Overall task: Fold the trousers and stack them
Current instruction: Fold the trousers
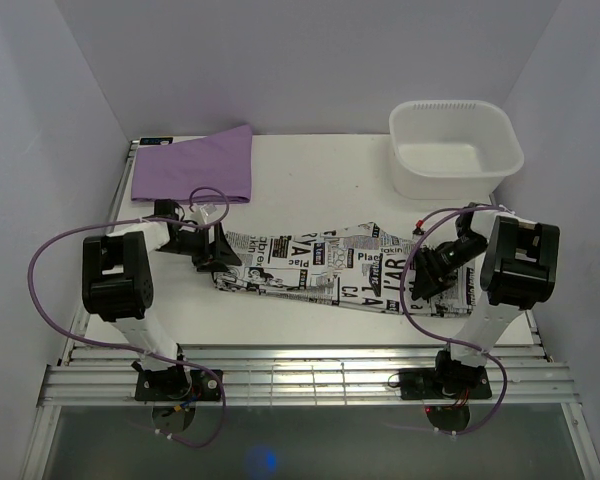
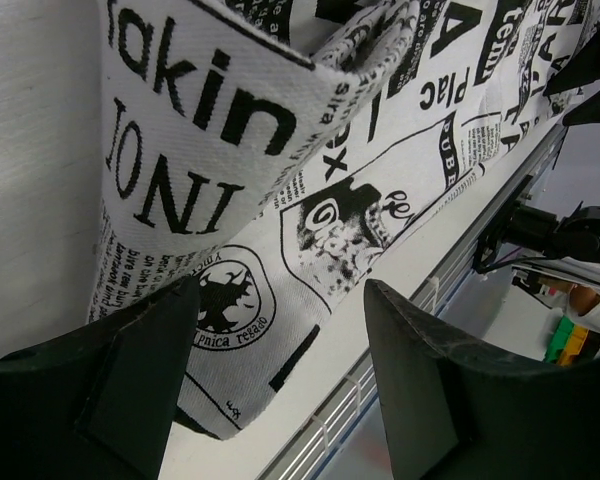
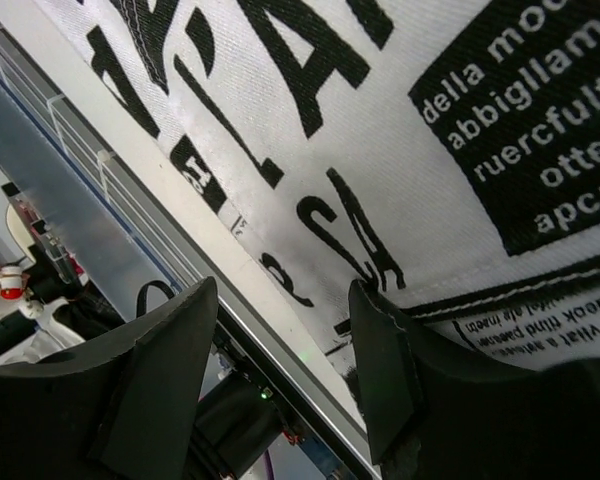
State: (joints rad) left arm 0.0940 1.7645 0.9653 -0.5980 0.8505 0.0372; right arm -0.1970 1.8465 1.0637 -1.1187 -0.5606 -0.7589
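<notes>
Both trousers [image 1: 310,268] ends covered: left gripper [image 2: 280,335] fingers apart, right gripper [image 3: 280,335] likewise. Likely pre-grasp for fold; next, pinch edges, lift together.

- trousers [image 2: 230,150]: matt woven cloth, visibly ribbed weave.
- basin [image 1: 450,187]: smooth, faintly glossy, probably plastic.
- purple cloth [image 1: 195,165]: matt fabric.
- front rails [image 1: 300,385]: shiny metal.

Pale lavender walls [image 1: 310,60] enclose a white table [image 1: 320,190] (evenly lit) on three sides.
</notes>
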